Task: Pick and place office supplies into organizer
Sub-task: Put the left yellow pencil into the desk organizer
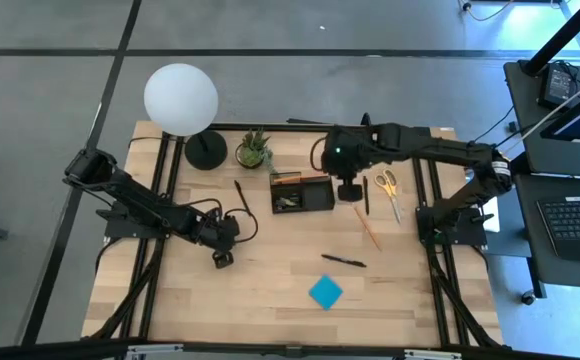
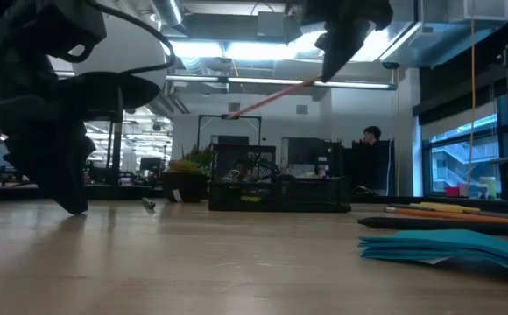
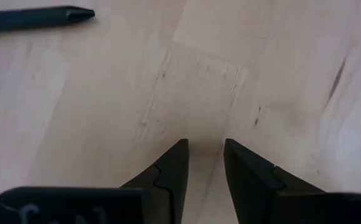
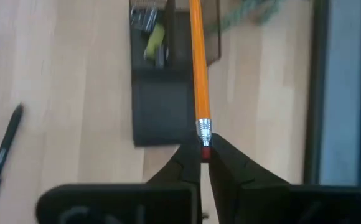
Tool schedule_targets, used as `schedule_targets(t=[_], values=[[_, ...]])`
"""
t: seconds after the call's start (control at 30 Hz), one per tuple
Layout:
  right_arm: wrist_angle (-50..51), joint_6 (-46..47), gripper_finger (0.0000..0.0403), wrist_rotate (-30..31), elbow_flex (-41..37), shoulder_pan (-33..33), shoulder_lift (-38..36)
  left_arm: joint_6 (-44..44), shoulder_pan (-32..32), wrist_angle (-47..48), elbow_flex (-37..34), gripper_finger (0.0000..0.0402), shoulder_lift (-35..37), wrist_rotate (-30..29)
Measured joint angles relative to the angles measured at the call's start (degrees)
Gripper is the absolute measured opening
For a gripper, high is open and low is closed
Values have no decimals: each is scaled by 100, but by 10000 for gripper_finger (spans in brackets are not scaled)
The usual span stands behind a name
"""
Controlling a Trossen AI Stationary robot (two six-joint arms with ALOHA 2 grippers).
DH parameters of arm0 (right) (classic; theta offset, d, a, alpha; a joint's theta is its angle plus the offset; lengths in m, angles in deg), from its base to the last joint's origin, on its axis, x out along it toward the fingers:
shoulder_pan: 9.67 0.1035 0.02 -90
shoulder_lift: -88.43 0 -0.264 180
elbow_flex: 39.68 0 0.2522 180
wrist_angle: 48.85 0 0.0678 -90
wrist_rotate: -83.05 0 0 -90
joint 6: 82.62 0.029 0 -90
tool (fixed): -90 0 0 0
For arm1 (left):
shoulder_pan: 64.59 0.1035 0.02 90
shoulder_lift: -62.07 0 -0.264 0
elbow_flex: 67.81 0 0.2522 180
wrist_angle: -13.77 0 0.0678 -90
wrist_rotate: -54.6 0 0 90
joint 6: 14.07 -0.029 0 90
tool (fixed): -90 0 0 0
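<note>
Right now my right gripper (image 4: 202,155) is up over the organizer (image 1: 303,192), fingers pinched tight on an orange pencil (image 4: 198,68) by its eraser end; the pencil points out over the tray, which already has clips & a yellow bit in one compartment. My left gripper (image 3: 204,165) sits low over bare surface (image 1: 270,300) at the left-front, fingers narrow w/ a small gap, holding nothing; a black pen (image 3: 34,17) lies just ahead of it. Still loose on the surface: another black pen (image 1: 343,261) mid-front, blue sticky pad (image 1: 325,291) nearer the front edge, a second pencil (image 1: 368,228) & yellow-handled scissors (image 1: 389,190) right of the organizer. Lamp (image 1: 181,97) & potted plant (image 1: 254,151) stand at the back.
</note>
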Motion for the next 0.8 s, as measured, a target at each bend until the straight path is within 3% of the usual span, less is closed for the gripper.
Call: schedule_targets(t=[0.13, 0.8], values=[[29, -233, 17, -362, -59, -319, 91, -64, 7, -59, -5, 97, -9, -91], [-728, -1418, 17, -205, -71, -508, 1137, -78, 24, -124, -9, 97, -12, -528]])
